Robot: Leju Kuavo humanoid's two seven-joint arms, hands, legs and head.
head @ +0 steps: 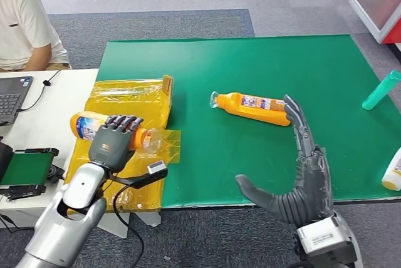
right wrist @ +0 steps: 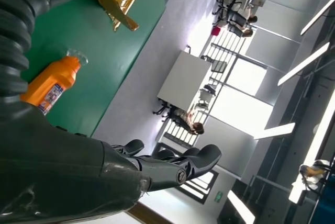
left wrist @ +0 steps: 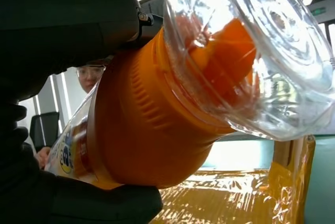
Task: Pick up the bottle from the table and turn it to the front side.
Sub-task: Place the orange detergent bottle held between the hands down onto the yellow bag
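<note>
The left hand [head: 113, 144] is clamped around an orange bottle [head: 92, 125], holding it on its side above the yellow wrapped box [head: 135, 96]; the clear cap [left wrist: 253, 51] of this bottle points toward the green mat [head: 265, 161], and its label faces up and toward the robot. So the picking seems done for this bottle; whether the front side is already turned out I cannot tell surely. A second orange bottle [head: 253, 108] lies flat on the green mat, well to the far side of the box, with its clear cap toward the box; it is not yet lifted. The right hand [head: 302, 174] stands with fingers apart, holding nothing, its fingertips [head: 289, 103] near the bottom end of this lying bottle. My judgement is that the second bottle is the next work. The mat around it gives good room; a green bottle [head: 381, 90] and a white bottle [head: 392, 171] stay at the mat's far edge from the box, well apart. A person [head: 24, 20] sits beyond the box, near a laptop [head: 13, 96].
</note>
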